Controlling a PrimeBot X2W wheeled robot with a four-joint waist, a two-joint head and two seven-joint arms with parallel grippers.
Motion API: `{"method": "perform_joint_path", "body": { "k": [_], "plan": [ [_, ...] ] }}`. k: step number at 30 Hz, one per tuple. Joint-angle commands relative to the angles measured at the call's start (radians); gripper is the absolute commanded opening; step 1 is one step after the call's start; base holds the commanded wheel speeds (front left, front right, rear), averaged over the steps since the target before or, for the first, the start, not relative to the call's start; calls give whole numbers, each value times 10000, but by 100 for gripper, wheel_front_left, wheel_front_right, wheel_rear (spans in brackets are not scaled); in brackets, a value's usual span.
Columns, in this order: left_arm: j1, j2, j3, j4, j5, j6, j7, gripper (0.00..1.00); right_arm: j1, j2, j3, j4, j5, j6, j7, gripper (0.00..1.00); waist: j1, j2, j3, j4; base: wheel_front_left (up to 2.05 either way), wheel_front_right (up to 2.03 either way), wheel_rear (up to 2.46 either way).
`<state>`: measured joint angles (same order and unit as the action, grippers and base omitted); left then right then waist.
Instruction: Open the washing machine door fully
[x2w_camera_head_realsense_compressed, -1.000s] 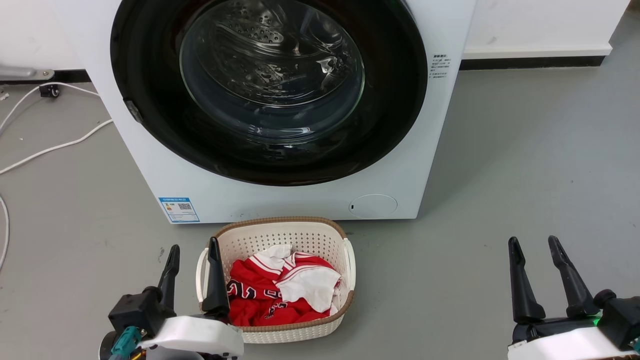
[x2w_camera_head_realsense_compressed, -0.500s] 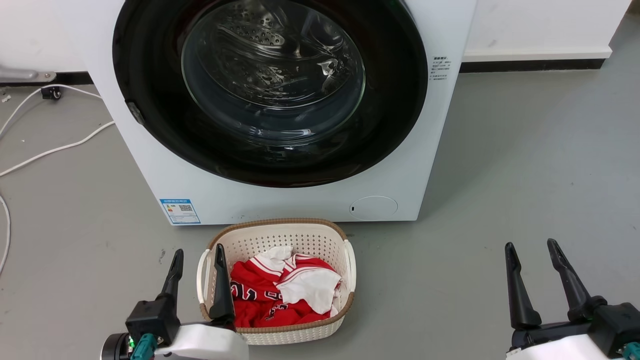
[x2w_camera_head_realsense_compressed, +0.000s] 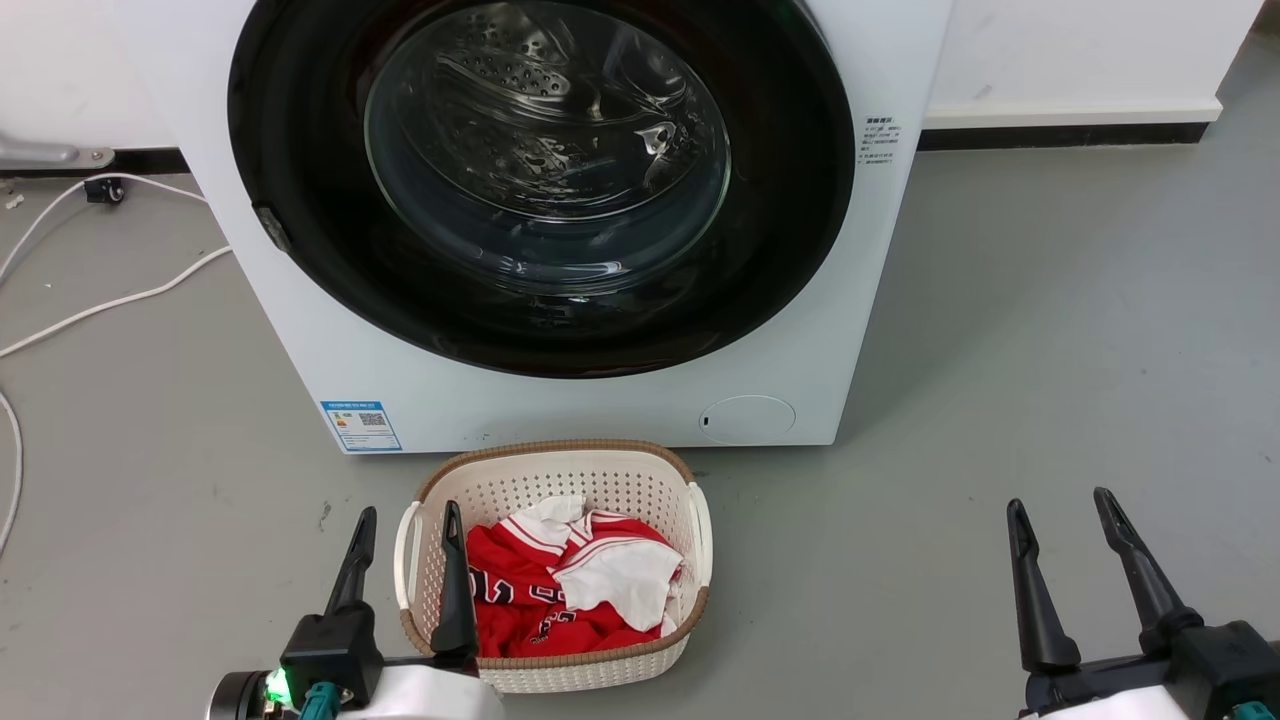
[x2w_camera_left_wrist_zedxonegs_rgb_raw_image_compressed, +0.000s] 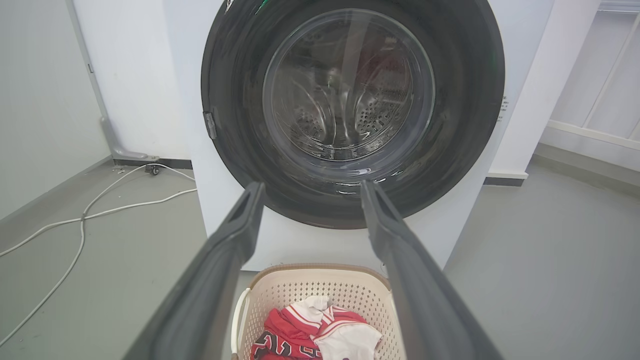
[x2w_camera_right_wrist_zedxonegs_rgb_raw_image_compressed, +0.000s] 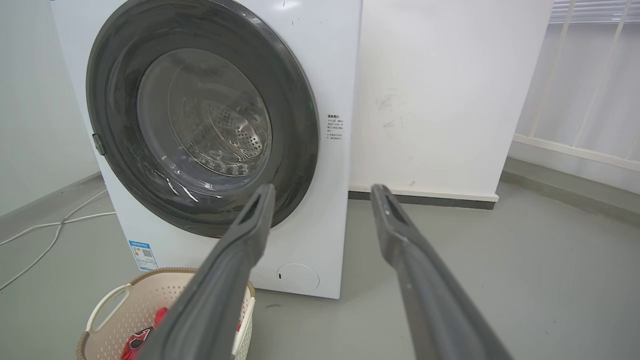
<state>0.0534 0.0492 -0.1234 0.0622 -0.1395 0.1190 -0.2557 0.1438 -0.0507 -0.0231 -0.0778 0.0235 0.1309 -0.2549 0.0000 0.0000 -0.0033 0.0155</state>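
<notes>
At 9 o'clock in the head view, a white cable (x2w_camera_head_realsense_compressed: 100, 295) loose on the grey floor (x2w_camera_head_realsense_compressed: 1050, 300). At 7 o'clock, the left gripper (x2w_camera_head_realsense_compressed: 410, 510), fingers spread and gripping nothing, poised by the left rim of the beige basket (x2w_camera_head_realsense_compressed: 560, 447), contact impossible to tell. In the basket at 6 o'clock, red and white clothes (x2w_camera_head_realsense_compressed: 560, 590). From 10 to 1 o'clock, the washing machine (x2w_camera_head_realsense_compressed: 600, 410), just behind the basket, with the washing machine door (x2w_camera_head_realsense_compressed: 785, 200) shut flush against the white front. On the door's rim at its own 9 o'clock, a small grey tab (x2w_camera_head_realsense_compressed: 272, 228), probably the catch to pull. At 5 o'clock, the right gripper (x2w_camera_head_realsense_compressed: 1058, 500), likewise spread and empty, well apart from the machine. Judged to be the opening step: approach only, door untouched. Next, calls for lifting one gripper to that tab, hooking or pinching behind the rim there, pulling outward to free the latch, then sweeping round in an arc until swung wide. Worth minding the basket, standing right before the door and perhaps in the arm's way; also worth keeping the pull gentle on glossy, slippery plastic.
</notes>
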Motion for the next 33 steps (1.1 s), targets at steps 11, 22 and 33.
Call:
{"method": "perform_joint_path", "body": {
  "k": [11, 22, 33],
  "plan": [
    [137, 18, -17, 132, 262, 98, -101, 100, 162, 9, 10, 194, 511, -5, -107, 100, 0, 0, -26, 0, 0, 0, 0],
    [148, 18, -35, 204, 212, 131, -101, 100, 162, 9, -4, 354, 988, -3, -105, 100, 0, 0, -35, 28, 0, 0, 0],
    [135, 18, -2, 247, 225, 129, -101, 100, 130, 9, 51, 370, 871, -3, -105, 0, 0, 0, -42, 19, 0, 0, 0]
  ]
}}
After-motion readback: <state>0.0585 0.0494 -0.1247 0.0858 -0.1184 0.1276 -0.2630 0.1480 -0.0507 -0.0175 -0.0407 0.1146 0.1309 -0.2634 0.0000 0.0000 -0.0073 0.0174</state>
